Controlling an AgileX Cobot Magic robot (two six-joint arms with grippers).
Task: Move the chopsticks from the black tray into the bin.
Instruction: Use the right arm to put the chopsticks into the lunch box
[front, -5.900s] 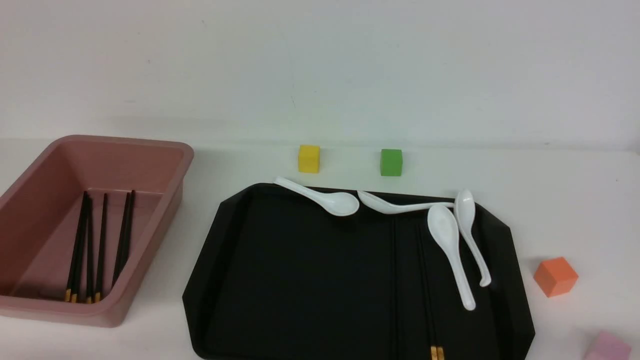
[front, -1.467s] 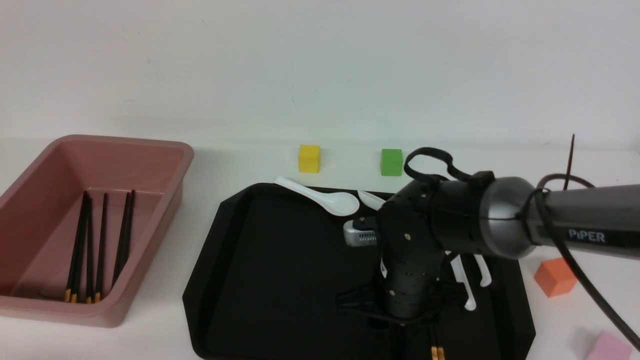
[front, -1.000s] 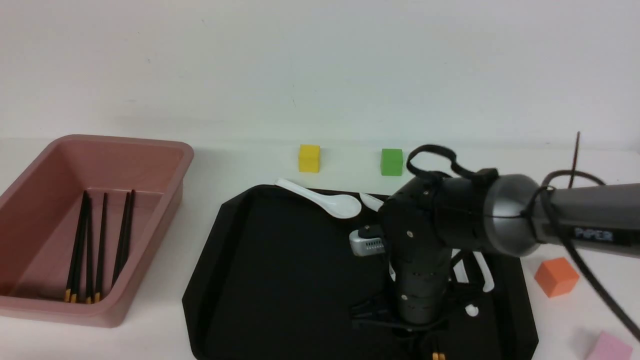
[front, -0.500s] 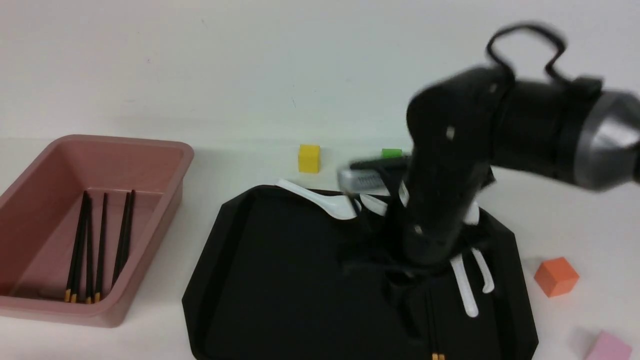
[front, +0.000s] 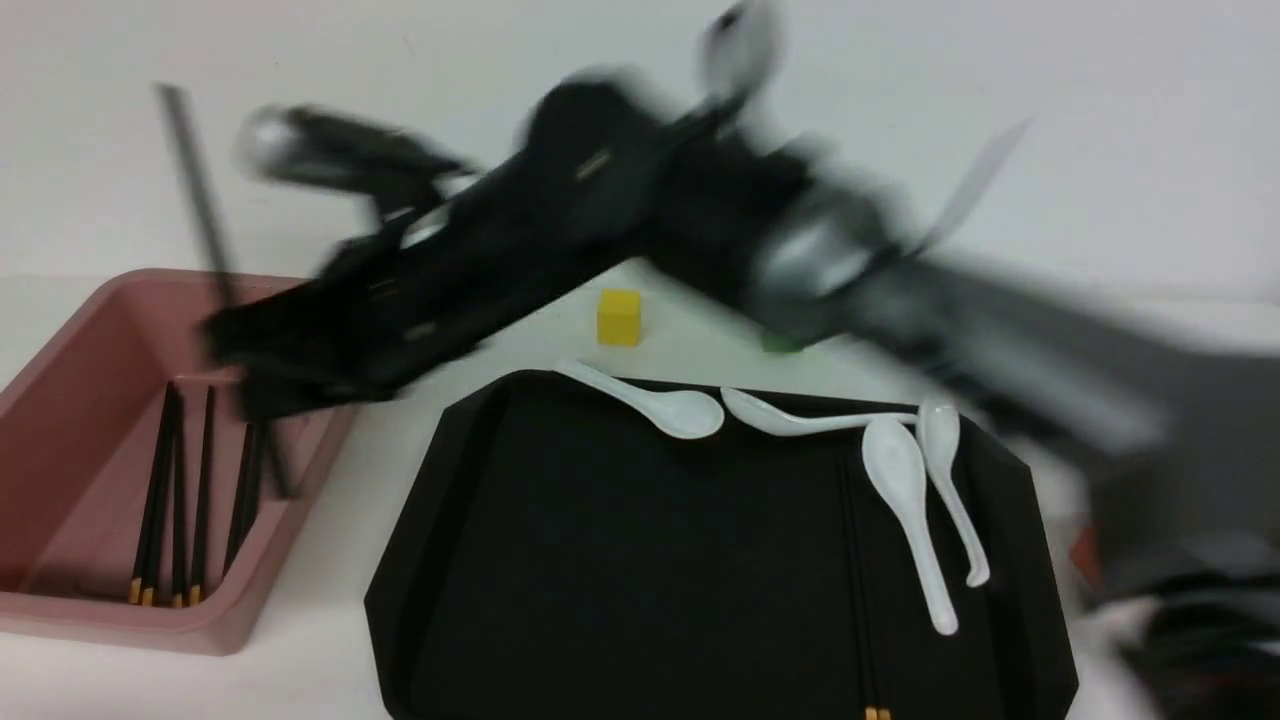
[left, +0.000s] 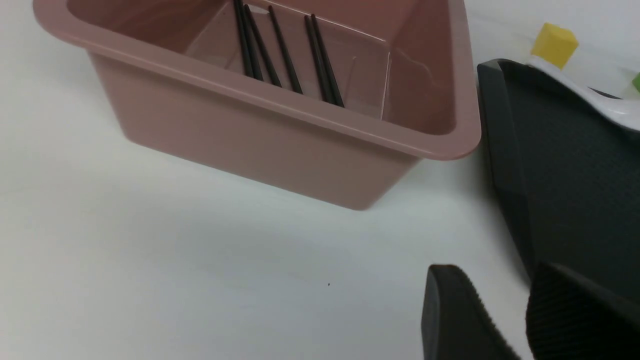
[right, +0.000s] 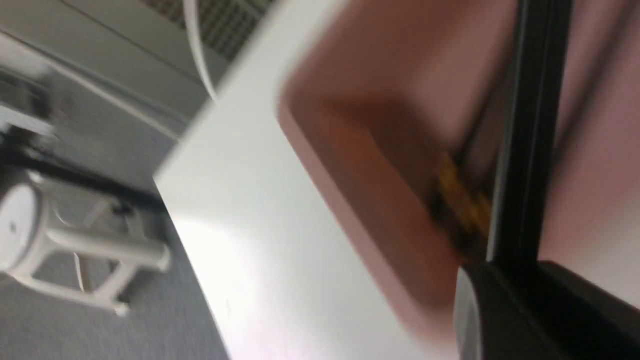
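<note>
My right gripper (front: 250, 375), blurred by motion, is over the pink bin (front: 60, 350) and shut on two black chopsticks (front: 200, 200) that stand nearly upright, their lower ends inside the bin. In the right wrist view the held chopsticks run out from the right gripper (right: 515, 270) above the bin (right: 375, 175). Several chopsticks (front: 175, 490) lie in the bin. Two more chopsticks (front: 865, 620) lie on the right side of the black tray (front: 600, 560). My left gripper (left: 500, 300) is slightly open and empty, low over the table beside the tray (left: 575, 175) and near the bin (left: 280, 125).
Several white spoons (front: 900, 500) lie along the tray's far and right side. A yellow cube (front: 618, 317) stands behind the tray, and a green cube (front: 775, 343) is mostly hidden by my right arm. An orange cube (front: 1085, 560) is partly hidden at the right.
My right gripper has lifted off the tray's right side with two chopsticks and swung fast to the left, ending over the bin. Two chopsticks fewer lie on the tray.
</note>
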